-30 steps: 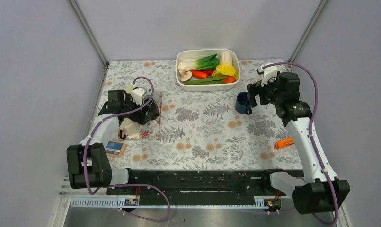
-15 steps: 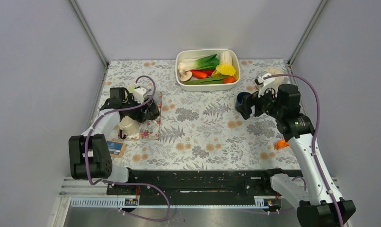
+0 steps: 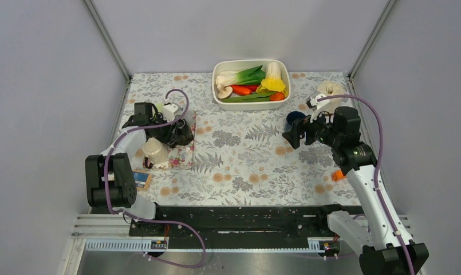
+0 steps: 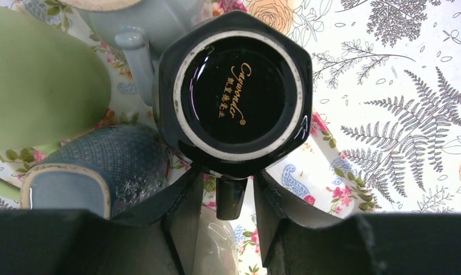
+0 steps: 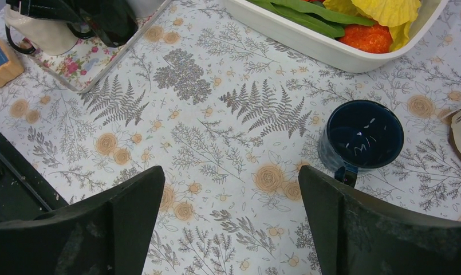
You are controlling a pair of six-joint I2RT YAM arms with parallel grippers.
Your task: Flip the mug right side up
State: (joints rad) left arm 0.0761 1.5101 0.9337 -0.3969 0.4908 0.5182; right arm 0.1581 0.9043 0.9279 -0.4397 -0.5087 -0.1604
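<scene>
A glossy black mug stands upside down, base up, on the floral tray at the left. Its handle points toward my left gripper, whose jaws straddle it with a thin gap on each side, so the gripper is open and narrow. From above, the left gripper sits right against the black mug. My right gripper hangs wide open over bare tablecloth, with nothing between its fingers. In the top view the right gripper is just near of a dark blue mug.
The dark blue mug stands upright. Crowding the black mug are a pale blue mug, a green dish, a textured blue cup and a cream mug. A white dish of vegetables sits at the back.
The left jaws have narrowed around the black mug's handle. The right arm has drawn back from the blue mug toward the near side, still wide open.
</scene>
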